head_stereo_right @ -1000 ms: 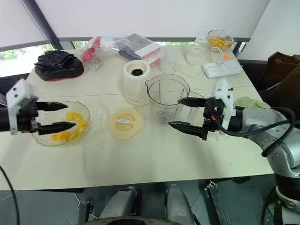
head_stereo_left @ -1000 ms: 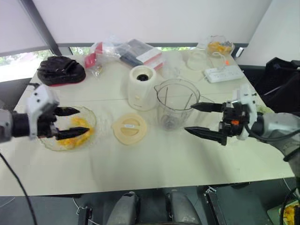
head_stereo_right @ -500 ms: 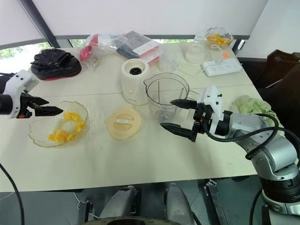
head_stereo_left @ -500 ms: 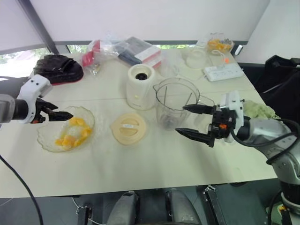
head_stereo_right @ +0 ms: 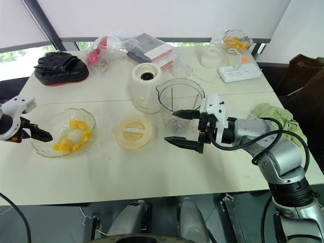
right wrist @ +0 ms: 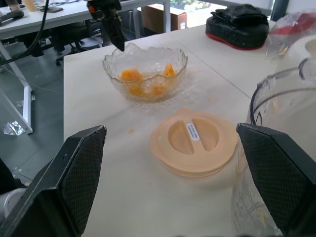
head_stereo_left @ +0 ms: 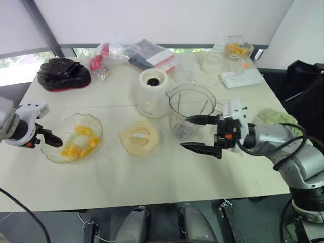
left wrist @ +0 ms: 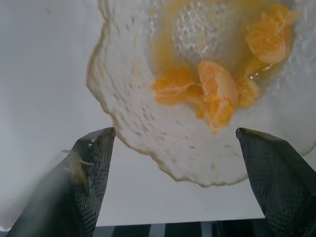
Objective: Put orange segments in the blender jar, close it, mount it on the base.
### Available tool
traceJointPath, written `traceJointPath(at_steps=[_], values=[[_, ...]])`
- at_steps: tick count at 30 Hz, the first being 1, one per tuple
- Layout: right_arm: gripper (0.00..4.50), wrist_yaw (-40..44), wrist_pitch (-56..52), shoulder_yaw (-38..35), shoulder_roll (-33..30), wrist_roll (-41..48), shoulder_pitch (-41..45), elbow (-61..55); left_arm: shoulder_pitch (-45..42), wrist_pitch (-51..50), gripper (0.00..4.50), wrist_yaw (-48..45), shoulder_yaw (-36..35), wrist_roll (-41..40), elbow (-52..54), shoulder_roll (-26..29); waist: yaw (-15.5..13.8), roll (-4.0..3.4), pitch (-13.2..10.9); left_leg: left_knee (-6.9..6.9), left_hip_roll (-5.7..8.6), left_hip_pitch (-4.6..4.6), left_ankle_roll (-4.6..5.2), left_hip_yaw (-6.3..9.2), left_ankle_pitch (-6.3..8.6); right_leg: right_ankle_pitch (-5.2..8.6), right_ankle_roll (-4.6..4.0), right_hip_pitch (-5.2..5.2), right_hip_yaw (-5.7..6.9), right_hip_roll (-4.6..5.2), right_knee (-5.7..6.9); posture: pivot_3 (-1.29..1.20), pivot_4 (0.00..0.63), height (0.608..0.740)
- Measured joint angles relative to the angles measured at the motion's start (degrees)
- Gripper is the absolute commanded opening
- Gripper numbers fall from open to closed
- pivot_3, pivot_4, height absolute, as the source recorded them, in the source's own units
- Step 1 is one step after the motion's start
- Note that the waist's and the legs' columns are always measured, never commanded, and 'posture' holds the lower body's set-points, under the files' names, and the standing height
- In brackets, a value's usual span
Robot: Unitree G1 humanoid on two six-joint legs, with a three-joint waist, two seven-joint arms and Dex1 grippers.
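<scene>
A glass bowl [head_stereo_left: 55, 152] with several orange segments [left wrist: 212, 94] sits at the table's left. My left gripper [left wrist: 174, 132] hovers open over the bowl's near-left rim, empty, with bits of pulp on one pad [left wrist: 81, 165]. The clear blender jar [head_stereo_left: 191, 109] stands upright in the middle, with the white base [head_stereo_left: 153, 93] behind it to the left and the peach lid [head_stereo_left: 139, 137] lying flat to its left. My right gripper [head_stereo_left: 185, 132] is open and empty, pointing left along the jar's near side; the jar [right wrist: 276, 148] stays outside its fingers.
Black gloves [head_stereo_left: 63, 74] lie at the far left, with plastic bags and boxes [head_stereo_left: 147, 53] at the back. A power strip [head_stereo_left: 242, 78] and a second bowl of orange [head_stereo_left: 237, 49] are at the back right. A green cloth [head_stereo_left: 271, 117] lies at the right edge.
My left gripper has drawn back from over the bowl toward its near-left rim. My right gripper has slid left along the front of the jar, staying open.
</scene>
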State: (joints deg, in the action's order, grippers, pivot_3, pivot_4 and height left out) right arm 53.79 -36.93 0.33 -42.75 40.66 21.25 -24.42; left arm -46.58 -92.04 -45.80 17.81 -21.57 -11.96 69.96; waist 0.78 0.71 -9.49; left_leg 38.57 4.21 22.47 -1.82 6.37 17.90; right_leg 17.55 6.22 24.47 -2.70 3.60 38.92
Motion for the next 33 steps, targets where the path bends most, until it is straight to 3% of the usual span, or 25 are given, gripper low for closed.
traceJointPath(at_steps=[10,19,33], values=[[4.44,-0.78,-0.25,0.02,0.17,-0.02,-0.08,-0.21,0.75,0.47,4.12,6.19,-0.3,0.18,-3.76,-9.86,-0.07,0.07,-0.02,0.51,0.02,0.07,0.01,0.02,0.01,0.0,0.0,-0.03,0.01,-0.01,0.31,0.0,0.15,0.74],[4.44,-3.07,-0.64,-0.26,0.1,0.05,-1.52,-2.23,-2.24,8.05,4.12,8.59,-0.32,4.46,-14.1,-15.97,-0.11,0.08,-0.01,0.52,0.04,0.09,0.01,0.02,0.01,0.0,0.0,-0.02,0.01,0.0,0.32,0.0,0.15,0.74],[4.44,-4.47,-1.51,-1.25,-0.03,0.05,-2.61,-3.53,-2.37,6.59,4.12,8.58,-0.28,6.36,-16.64,-18.76,-0.05,0.1,0.0,0.52,0.05,0.09,0.01,0.03,0.01,0.0,0.0,-0.01,0.01,0.01,0.33,0.0,0.15,0.74]])
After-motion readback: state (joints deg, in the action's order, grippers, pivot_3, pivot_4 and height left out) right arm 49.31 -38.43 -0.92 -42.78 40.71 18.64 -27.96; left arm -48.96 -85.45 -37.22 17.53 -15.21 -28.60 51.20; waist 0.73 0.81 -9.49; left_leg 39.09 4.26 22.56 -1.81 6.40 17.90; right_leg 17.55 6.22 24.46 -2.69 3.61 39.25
